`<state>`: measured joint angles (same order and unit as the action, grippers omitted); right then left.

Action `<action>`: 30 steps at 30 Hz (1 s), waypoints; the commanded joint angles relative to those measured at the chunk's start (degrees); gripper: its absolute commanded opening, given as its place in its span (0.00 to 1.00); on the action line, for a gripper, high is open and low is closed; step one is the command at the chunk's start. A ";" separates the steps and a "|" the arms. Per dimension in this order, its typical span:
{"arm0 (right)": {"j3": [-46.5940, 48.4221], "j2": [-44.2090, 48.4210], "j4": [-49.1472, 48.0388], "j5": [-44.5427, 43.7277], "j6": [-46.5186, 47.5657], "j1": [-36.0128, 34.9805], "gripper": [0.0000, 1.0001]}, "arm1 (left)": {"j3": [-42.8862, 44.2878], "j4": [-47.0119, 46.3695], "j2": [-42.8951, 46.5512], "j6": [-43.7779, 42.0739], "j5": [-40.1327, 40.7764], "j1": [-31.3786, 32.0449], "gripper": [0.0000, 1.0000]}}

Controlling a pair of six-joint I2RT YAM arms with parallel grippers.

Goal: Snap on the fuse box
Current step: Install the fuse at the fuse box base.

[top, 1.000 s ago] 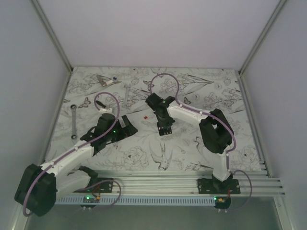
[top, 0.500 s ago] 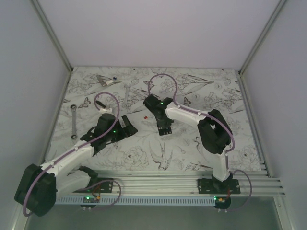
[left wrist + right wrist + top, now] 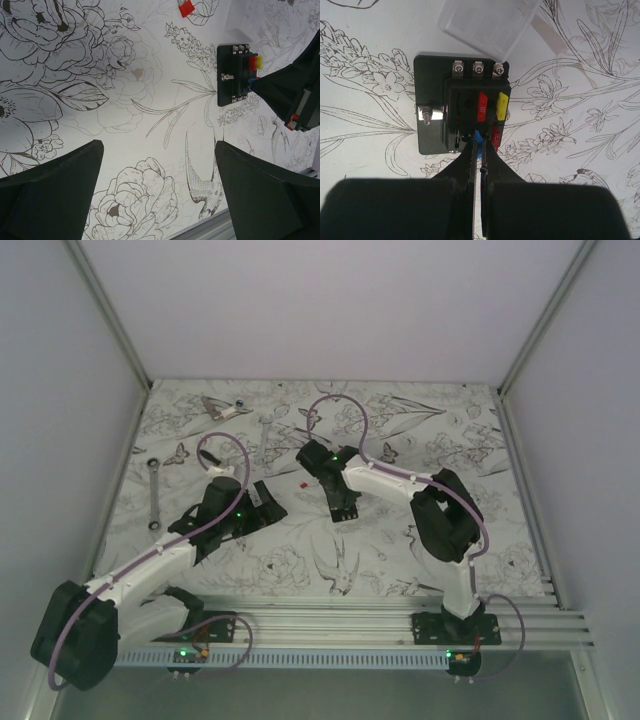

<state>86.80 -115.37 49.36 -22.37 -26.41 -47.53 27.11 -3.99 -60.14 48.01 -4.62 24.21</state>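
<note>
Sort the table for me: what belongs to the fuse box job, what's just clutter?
Job: fuse box, clear lid, blue fuse pinched in the shut right gripper.
Lying about: loose red piece, ring wrench, second wrench, grey tool at the far edge; open left gripper holds nothing.

The top camera hangs high above and behind the near edge of the table (image 3: 400,540), facing forward and down, far enough off to take in all four edges and both arms; the left wrist camera looks down on the table's middle from some height, the fingers of its own left gripper (image 3: 159,147) framing the lower corners. The right wrist camera sits much closer, facing almost straight down past the right gripper (image 3: 479,145) onto the fuse box (image 3: 432,127); both wrist views share that box, small at upper right in the left one.
</note>
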 commanded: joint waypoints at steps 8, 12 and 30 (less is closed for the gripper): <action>-2.69 0.58 0.03 -0.72 -1.78 -1.16 0.00 | 1.19 1.37 -1.10 0.81 -0.43 -0.48 1.00; -3.18 1.48 0.74 -0.83 -1.84 -1.09 0.00 | 1.20 1.35 -1.09 1.01 -0.56 -0.48 1.00; -3.13 -5.45 -3.40 3.04 -0.08 -1.13 0.00 | 1.28 1.36 -1.62 1.57 -0.82 -0.47 1.00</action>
<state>84.58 -114.50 47.99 -23.53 -26.09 -48.21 27.16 -3.95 -61.19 49.19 -4.69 24.21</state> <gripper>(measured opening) 0.027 0.997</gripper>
